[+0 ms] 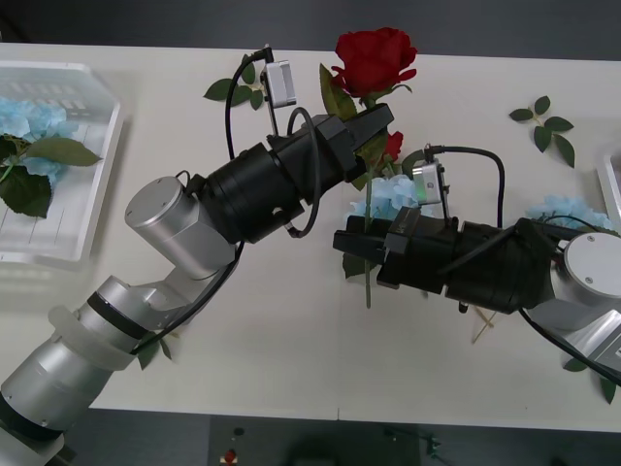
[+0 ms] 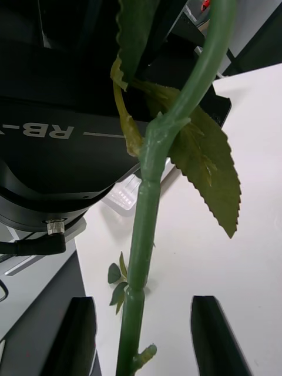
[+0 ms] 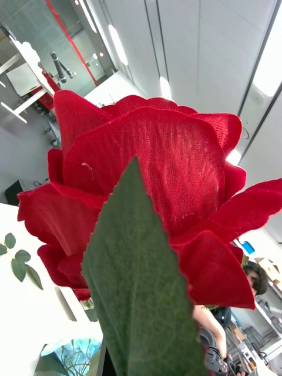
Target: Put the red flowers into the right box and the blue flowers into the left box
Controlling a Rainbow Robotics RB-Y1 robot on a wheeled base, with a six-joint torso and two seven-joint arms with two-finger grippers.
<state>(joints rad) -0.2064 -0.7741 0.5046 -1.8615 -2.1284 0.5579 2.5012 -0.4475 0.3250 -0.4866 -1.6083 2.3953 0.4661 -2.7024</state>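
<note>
The left tool [image 1: 374,124] sits at about 12 o'clock on the worktop [image 1: 291,359], its arm reaching in from 7 o'clock. It is closed on the stem of a red rose [image 1: 374,58], just under the bloom, and the bloom stands clear above the tool near the worktop's far edge. In the left wrist view the rose [image 3: 147,194] is seen close up with one large green leaf [image 3: 141,294] in front of it.

The right tool [image 1: 351,243] lies at the centre of the worktop, its arm coming in from 4 o'clock. Its black fingers [image 2: 73,335] are parted, and the rose's green stem [image 2: 144,235] runs between them; I cannot tell whether either finger touches it. In the front view the stem [image 1: 368,283] hangs down past this tool.

A second red bloom [image 1: 393,146] shows just beside the left tool at its 5 o'clock. A blue flower [image 1: 388,194] lies on the worktop between the two tools, and another [image 1: 568,212] lies at 3 o'clock beside the right arm.

The left box [image 1: 102,165] is at 9 o'clock with a blue flower [image 1: 29,121] and leaves in it. A sliver of the right box [image 1: 609,184] shows at the 3 o'clock edge. Loose leaf sprigs [image 1: 545,124] lie at 2 o'clock.
</note>
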